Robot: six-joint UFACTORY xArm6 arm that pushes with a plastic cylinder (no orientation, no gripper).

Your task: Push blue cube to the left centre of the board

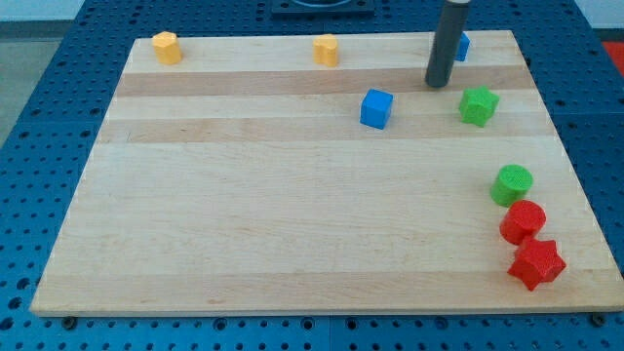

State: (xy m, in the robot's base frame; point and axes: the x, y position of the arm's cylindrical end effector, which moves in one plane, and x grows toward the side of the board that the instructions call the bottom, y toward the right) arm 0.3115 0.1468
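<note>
My tip [438, 84] touches no block; blue cube [376, 108] sits lower-left, another blue block [462, 46] half hidden behind the rod.

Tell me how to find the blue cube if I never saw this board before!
Start at the wooden board and look along its top-right part, where my tip touches down. The blue cube sits just left of and a little below my tip, with a green star-like block off to its right. It is the only fully visible blue block; another blue block hides mostly behind the rod.
</note>
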